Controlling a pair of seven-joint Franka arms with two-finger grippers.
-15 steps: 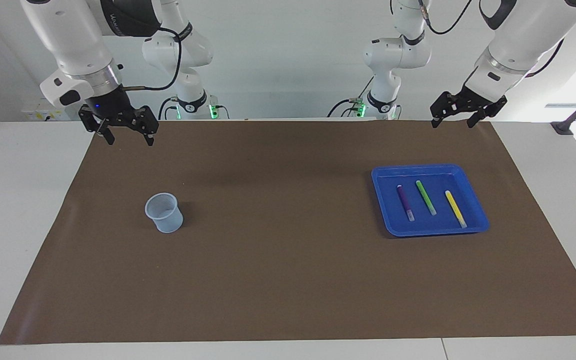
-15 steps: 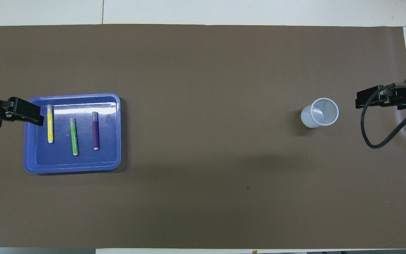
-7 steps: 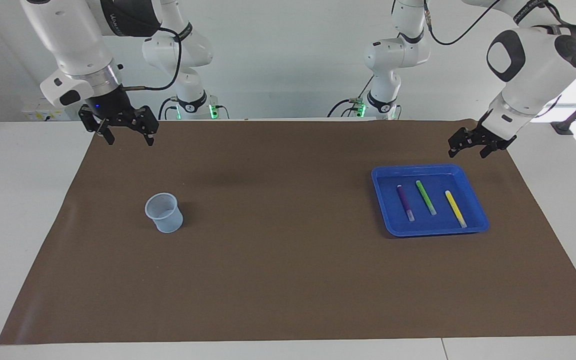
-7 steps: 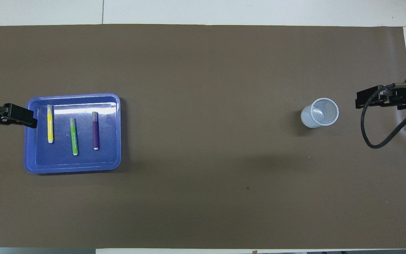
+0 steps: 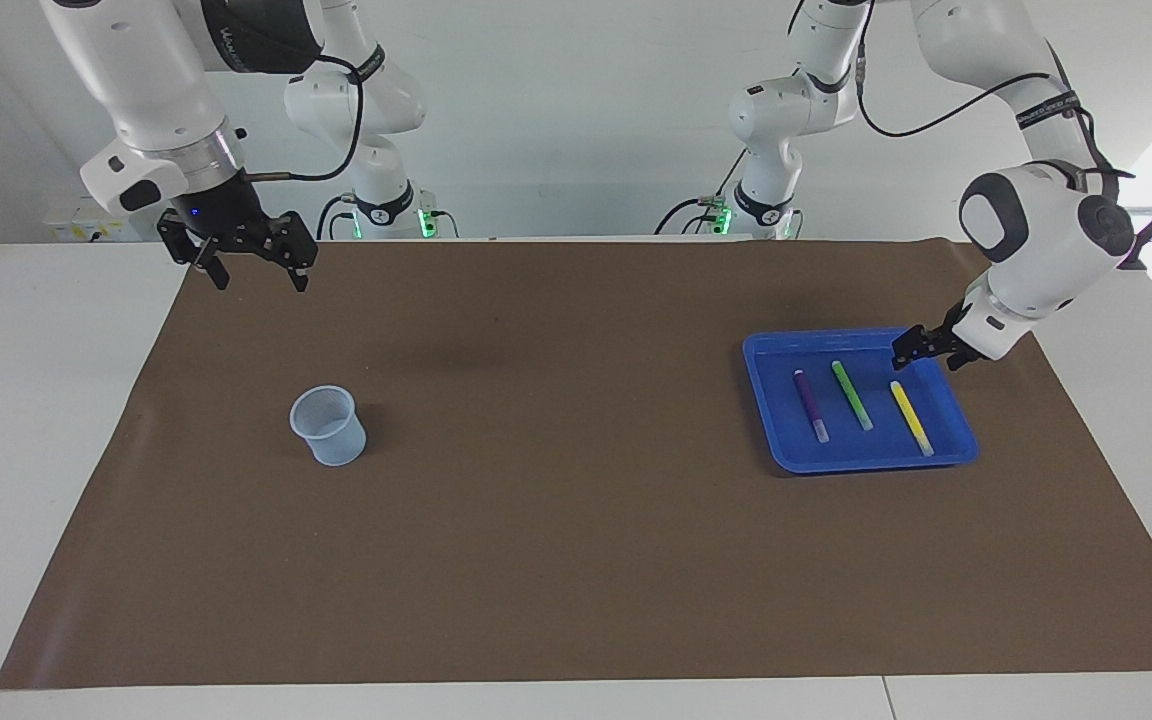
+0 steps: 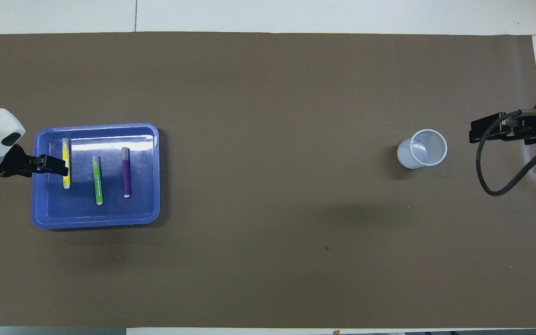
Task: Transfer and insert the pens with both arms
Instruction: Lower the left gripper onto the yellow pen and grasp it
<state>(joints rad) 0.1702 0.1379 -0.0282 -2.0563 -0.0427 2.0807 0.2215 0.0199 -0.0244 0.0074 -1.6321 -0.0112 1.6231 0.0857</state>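
Note:
Three pens lie side by side in a blue tray (image 5: 764,420) (image 6: 154,186) toward the left arm's end of the table: purple (image 5: 809,403) (image 6: 126,172), green (image 5: 851,394) (image 6: 97,179) and yellow (image 5: 910,416) (image 6: 66,177). My left gripper (image 5: 928,353) (image 6: 58,164) hangs open low over the tray's edge, just above the yellow pen's end nearer the robots, holding nothing. A translucent pale cup (image 5: 328,425) (image 6: 422,149) stands upright toward the right arm's end. The right gripper (image 5: 258,276) (image 6: 479,132) waits open and empty high above the mat at that end.
A brown mat (image 5: 556,520) (image 6: 268,260) covers most of the white table. Two smaller white arms with green-lit bases (image 5: 391,215) (image 5: 756,210) stand at the robots' end. A black cable (image 6: 505,177) loops from the right wrist.
The left arm has swung down, bringing its gripper from above the mat's edge to just over the tray by the yellow pen. The right arm stayed still.

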